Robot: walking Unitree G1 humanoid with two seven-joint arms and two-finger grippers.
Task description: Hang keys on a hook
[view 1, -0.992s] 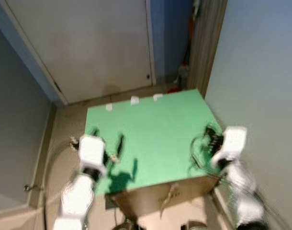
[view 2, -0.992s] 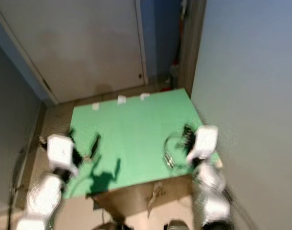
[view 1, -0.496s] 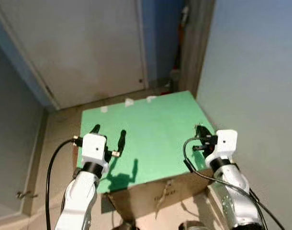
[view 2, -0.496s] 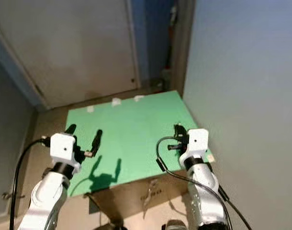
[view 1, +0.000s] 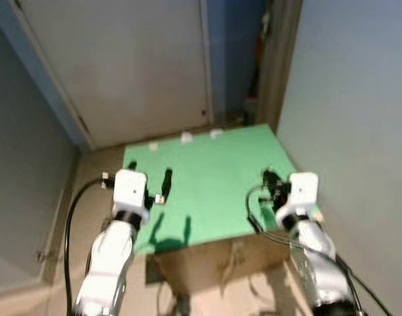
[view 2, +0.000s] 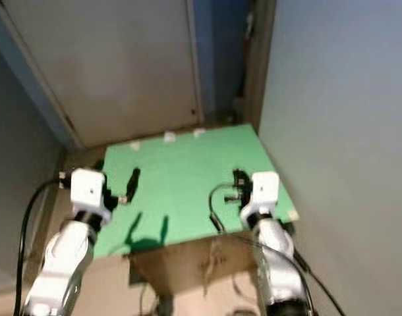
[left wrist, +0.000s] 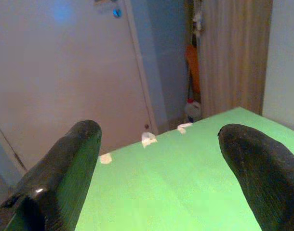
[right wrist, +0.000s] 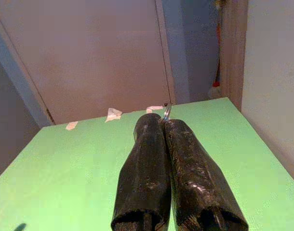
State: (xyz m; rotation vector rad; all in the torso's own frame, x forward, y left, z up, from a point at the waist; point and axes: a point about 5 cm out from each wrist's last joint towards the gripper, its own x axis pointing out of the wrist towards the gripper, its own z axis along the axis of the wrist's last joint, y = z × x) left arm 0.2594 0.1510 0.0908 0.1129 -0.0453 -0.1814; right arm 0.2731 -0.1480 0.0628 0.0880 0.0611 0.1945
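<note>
Head views: a flat bright-green board (view 1: 214,178) lying on a brown cardboard box (view 1: 214,263) sits at frame centre, w/ 3 small white tape scraps (view 1: 186,137) along its far edge. Behind it, upper left, a pale closed door (view 1: 122,59); upper right, a grey-blue wall (view 1: 352,85).

L gripper (view 1: 148,179), on its silver arm at lower left, hangs over the board's left edge w/ its 2 black fingers (left wrist: 60,178) spread wide and holding nothing; the wrist view shows green board between them.

R gripper (right wrist: 165,120), at centre right over the board's right part, has its 2 black fingers pressed tight together. At their tips a thin silver metal key ring (right wrist: 166,111) pokes out, pinched between them. The keys themselves are too small to make out in the head views. A black cable (view 2: 217,204) loops beside the R wrist.
</note>
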